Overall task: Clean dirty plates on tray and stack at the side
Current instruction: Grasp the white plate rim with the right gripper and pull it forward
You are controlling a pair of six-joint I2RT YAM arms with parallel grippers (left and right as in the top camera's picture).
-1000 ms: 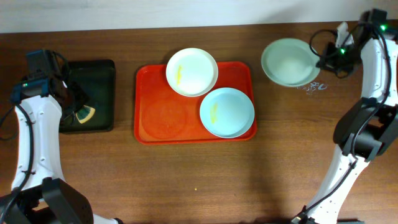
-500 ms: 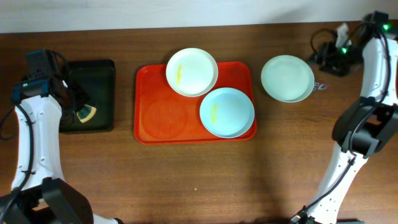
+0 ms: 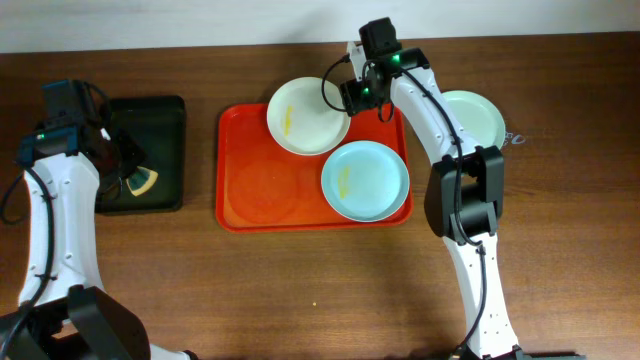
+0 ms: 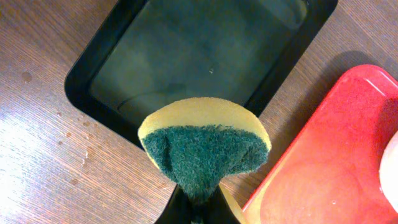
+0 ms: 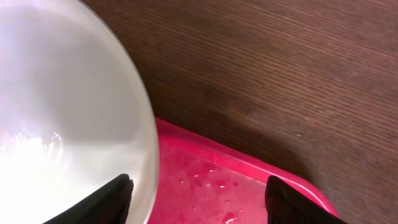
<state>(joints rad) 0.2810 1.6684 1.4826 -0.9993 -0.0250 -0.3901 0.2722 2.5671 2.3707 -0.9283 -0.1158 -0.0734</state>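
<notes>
One slip: right gripper (image 5: 199, 190), wide open at the cream plate's (image 3: 310, 125) three o'clock rim, may shove it off the tray (image 3: 262, 190).

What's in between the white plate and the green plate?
The robot's right arm, above the red tray corner. The overhead view shows it.

dark brown wood-grain table (image 3: 300, 290); pale wall strip (image 3: 180, 20) along far edge; even, soft light

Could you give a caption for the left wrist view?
Left gripper holds a folded yellow-and-green sponge by the black rectangular tray.
</notes>
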